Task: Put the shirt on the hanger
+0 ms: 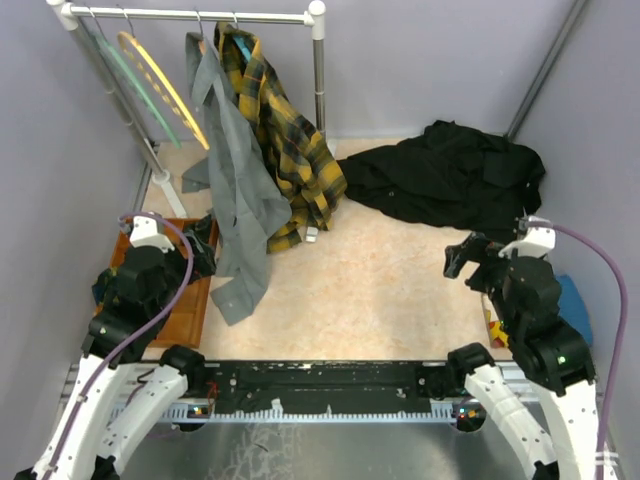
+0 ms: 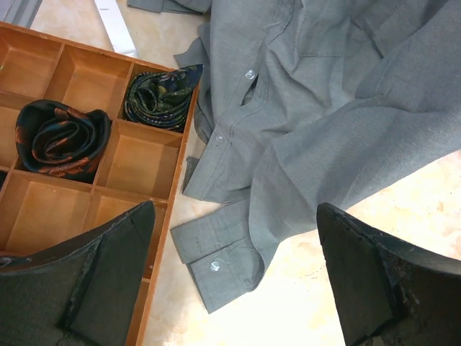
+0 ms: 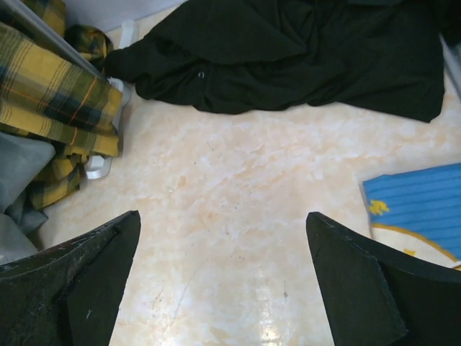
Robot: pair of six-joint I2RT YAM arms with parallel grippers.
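Right now my right gripper hangs wide open over the tabletop, black shirt crumpled just ahead. Left gripper open above grey shirt. Yellow hanger hangs on rack, far left.

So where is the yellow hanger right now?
In the top view, the yellow hanger hangs on the clothes rail at the far left, between the pale green hanger and the grey shirt.

Both arms sit folded low by their bases, wrists turned inward. The left gripper has its fingers spread wide, holding nothing. The right gripper is equally wide and empty.
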